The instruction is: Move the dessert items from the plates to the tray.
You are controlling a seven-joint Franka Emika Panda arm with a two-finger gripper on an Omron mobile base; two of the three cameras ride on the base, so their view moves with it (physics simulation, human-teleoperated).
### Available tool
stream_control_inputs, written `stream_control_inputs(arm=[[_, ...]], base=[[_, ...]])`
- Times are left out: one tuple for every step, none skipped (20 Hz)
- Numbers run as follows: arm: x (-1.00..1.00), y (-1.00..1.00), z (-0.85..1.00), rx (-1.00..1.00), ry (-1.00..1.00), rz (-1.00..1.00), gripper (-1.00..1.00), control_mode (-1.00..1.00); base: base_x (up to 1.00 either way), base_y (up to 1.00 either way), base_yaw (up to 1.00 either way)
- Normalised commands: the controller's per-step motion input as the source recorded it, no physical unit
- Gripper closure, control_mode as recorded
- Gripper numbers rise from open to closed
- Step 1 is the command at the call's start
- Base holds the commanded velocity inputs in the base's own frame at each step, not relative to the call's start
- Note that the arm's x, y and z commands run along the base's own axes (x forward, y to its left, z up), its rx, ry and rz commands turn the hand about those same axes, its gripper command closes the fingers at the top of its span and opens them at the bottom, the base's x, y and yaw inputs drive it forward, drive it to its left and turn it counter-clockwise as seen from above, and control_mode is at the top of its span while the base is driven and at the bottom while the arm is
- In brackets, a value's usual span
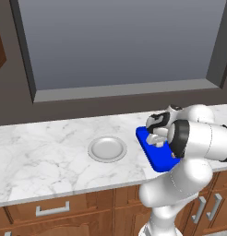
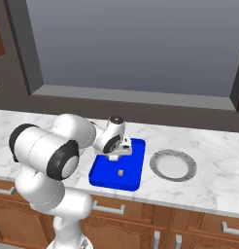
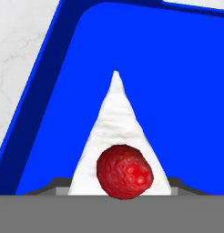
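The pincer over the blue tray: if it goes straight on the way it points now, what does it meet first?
Most likely the white dessert slice with the red berry, directly ahead of the pincer in the hand view. The blue tray lies right behind it. Whether the fingers already touch the slice I cannot tell.

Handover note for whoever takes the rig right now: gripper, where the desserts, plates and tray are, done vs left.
Gripper: low over the tray, over the whitish red-topped slice; whether the jaws grip it cannot be told.
Tan-brown lump: lying on the tray, nearer the front edge.
Plates: one left of the tray, one right of it; no dessert on either.
Done: both desserts off the plates, lump delivered.
Left: confirm the slice rests on the tray, release if held, back the arm off.
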Motion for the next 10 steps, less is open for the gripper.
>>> stream_control_inputs(arm=[[0.0, -0.03, -0.28, 0.0, 0.0, -0.01, 1.0, -1.0], [0.0, 0.0, -0.24, 0.0, 0.0, 0.0, 1.0, -1.0], [0.0, 0.0, -0.2, 0.0, 0.0, -0.01, 1.0, -1.0], [0.0, 0.0, -0.18, 0.0, 0.0, -0.01, 1.0, -1.0], [0.0, 0.0, -0.15, 0.0, 0.0, -0.01, 1.0, -1.0], [0.0, 0.0, -0.11, 0.0, 0.0, 0.0, 1.0, -1.0], [0.0, 0.0, -0.09, 0.0, 0.0, 0.0, 1.0, -1.0], [0.0, 0.0, -0.09, 0.0, 0.0, 0.0, 1.0, -1.0], [0.0, 0.0, 0.0, 0.0, 0.0, 0.0, -1.0, -1.0], [0.0, 0.0, 0.0, 0.0, 0.0, 0.0, -1.0, -1.0]], base=[[0.0, 0.0, 0.0], [0.0, 0.0, 0.0], [0.0, 0.0, 0.0], [0.0, 0.0, 0.0], [0.0, 0.0, 0.0], [0.0, 0.0, 0.0], [0.0, 0.0, 0.0], [0.0, 0.0, 0.0], [0.0, 0.0, 0.0], [0.0, 0.0, 0.0]])
